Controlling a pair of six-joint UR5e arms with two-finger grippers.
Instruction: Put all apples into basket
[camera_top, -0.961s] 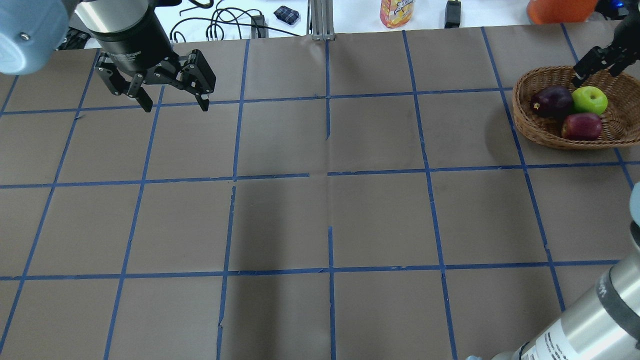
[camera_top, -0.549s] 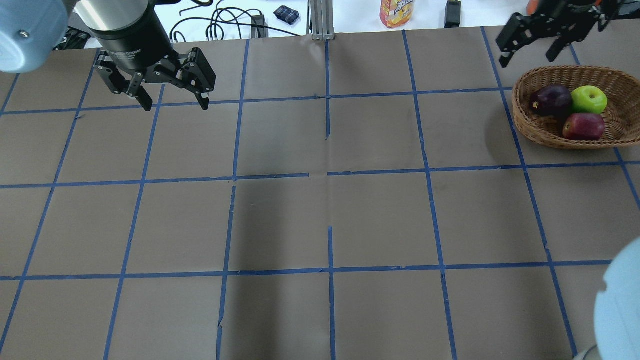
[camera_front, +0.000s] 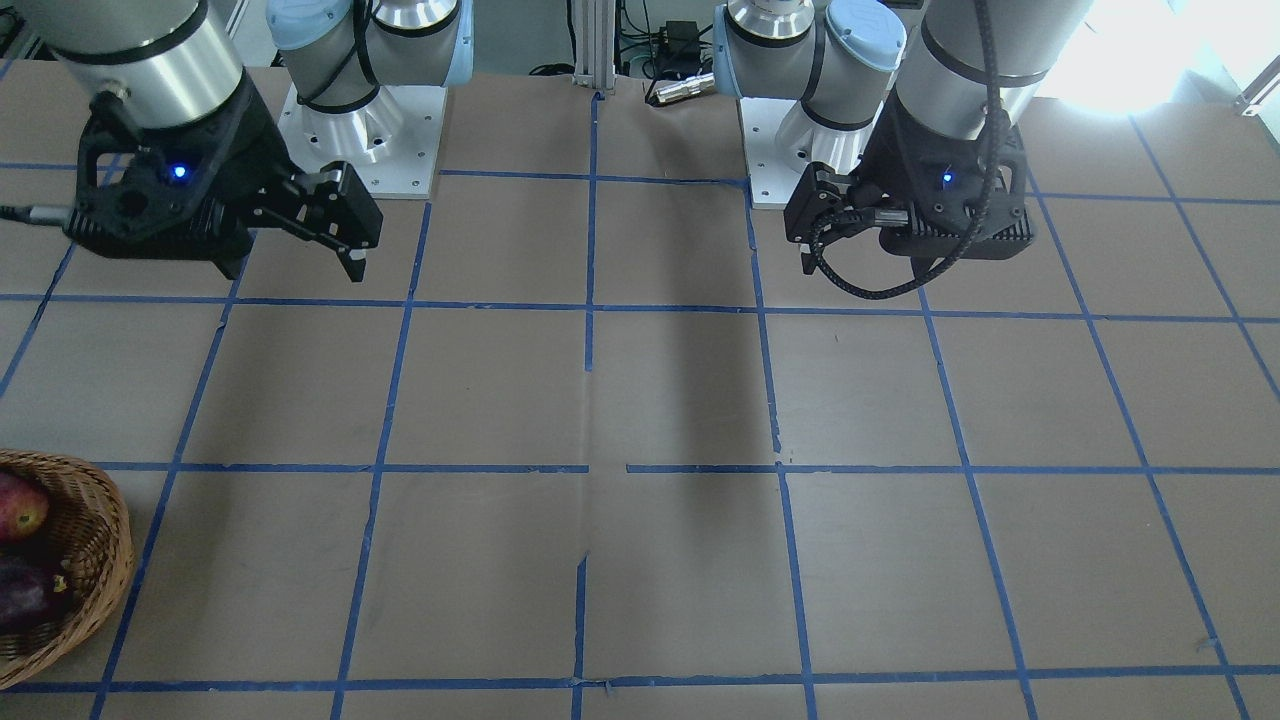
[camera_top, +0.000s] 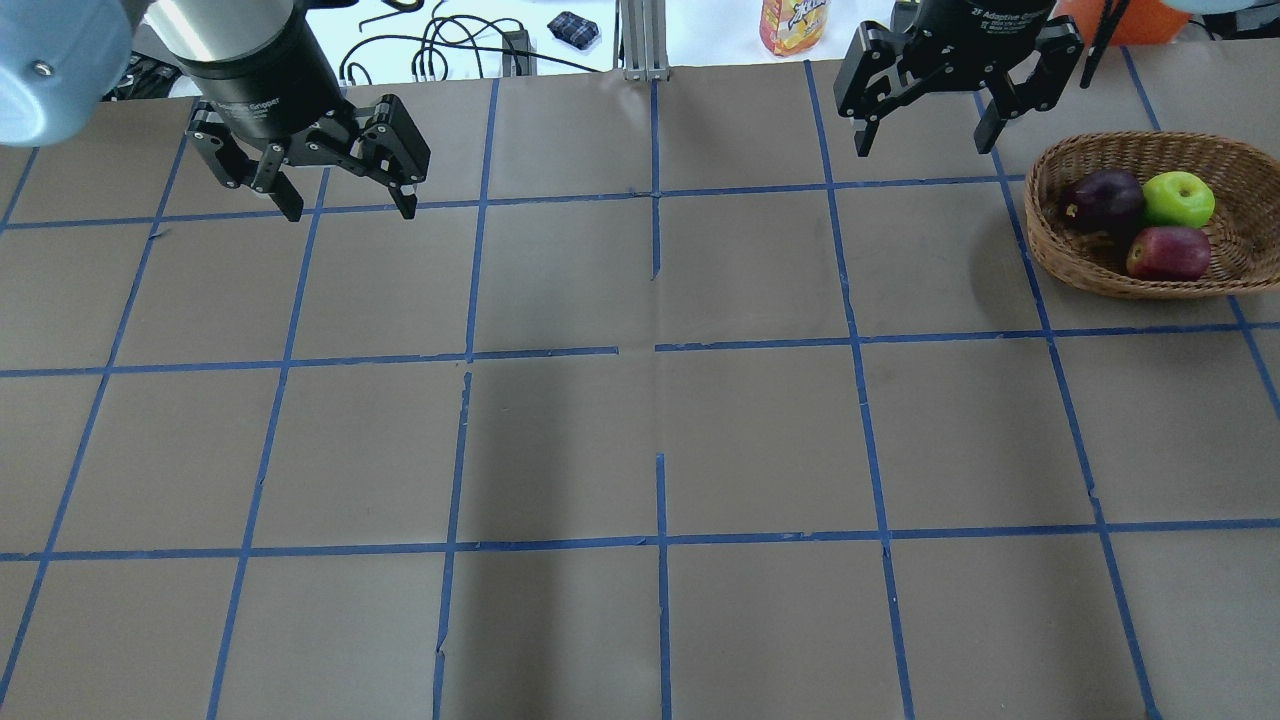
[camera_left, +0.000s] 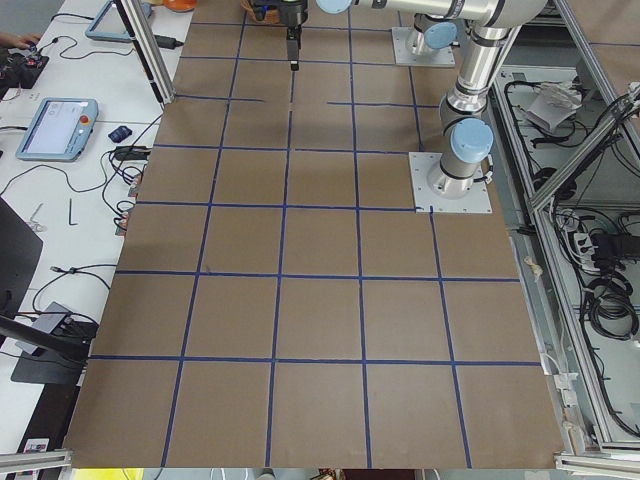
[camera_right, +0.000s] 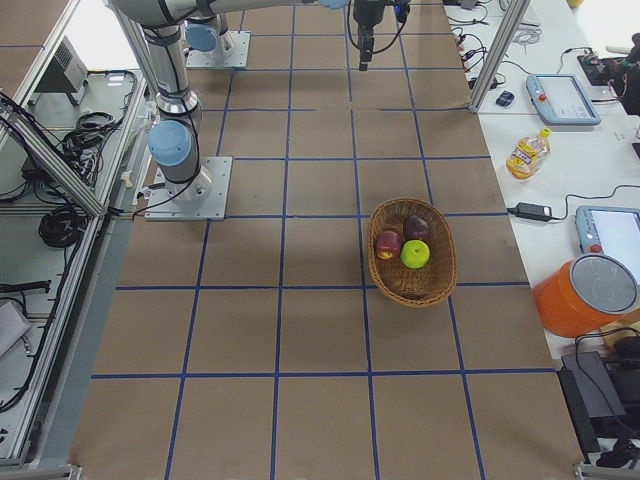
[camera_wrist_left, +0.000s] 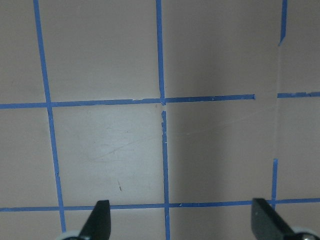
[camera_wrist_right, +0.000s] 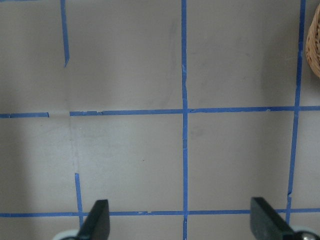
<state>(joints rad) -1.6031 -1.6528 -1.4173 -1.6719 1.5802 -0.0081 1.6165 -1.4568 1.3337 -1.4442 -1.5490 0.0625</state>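
The wicker basket (camera_top: 1040, 240) stands at the far right of the table. In it lie the purple-maroon apple (camera_top: 1103, 201), the lime green apple (camera_top: 1179, 198) and the red apple (camera_top: 1167, 252). They also show in the exterior right view: basket (camera_right: 413, 296), red apple (camera_right: 388, 244), purple apple (camera_right: 417, 227), green apple (camera_right: 415, 254). My right gripper (camera_top: 923, 147) is open and empty, hovering left of the basket near the table's far edge. Its wrist view (camera_wrist_right: 180, 220) shows bare table and a sliver of basket (camera_wrist_right: 314, 45). My left gripper (camera_top: 350, 212) is open and empty at the far left (camera_wrist_left: 182, 222).
Beyond the far edge are a yellow bottle (camera_top: 793, 25), cables (camera_top: 450, 45), a power adapter (camera_right: 530, 211) and an orange bucket (camera_right: 590, 295). The brown table (camera_top: 660, 420) carries a blue tape grid. The arm bases (camera_front: 360, 130) stand at the robot's side.
My right gripper has risen from over the basket and swung left, away from it, still open and empty. The apples and the left gripper have stayed in place.
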